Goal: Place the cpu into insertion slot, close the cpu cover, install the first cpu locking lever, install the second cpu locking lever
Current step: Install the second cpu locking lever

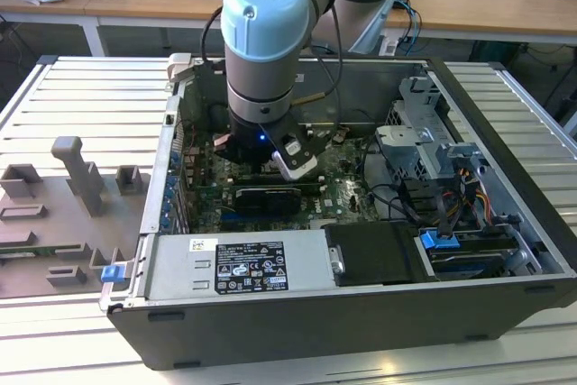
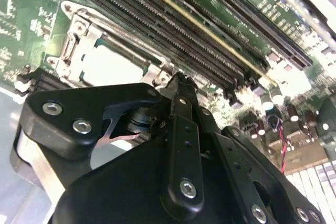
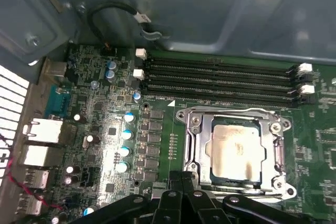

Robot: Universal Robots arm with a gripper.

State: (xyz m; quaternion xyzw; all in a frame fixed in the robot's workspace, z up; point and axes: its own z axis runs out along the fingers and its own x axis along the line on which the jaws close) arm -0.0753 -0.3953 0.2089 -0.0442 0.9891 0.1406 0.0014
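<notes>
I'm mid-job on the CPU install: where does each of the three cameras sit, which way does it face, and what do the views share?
Exterior view: off the arm, looking down into the open computer case; the arm's wrist hangs over the motherboard.
First wrist view: on the arm, facing the motherboard; the cpu sits in the insertion slot, the cpu cover down around it, gripper linkage at the frame's edge.
Second wrist view: on the arm, low and oblique, behind the gripper.
Both wrist views share the cpu and memory slots.
</notes>
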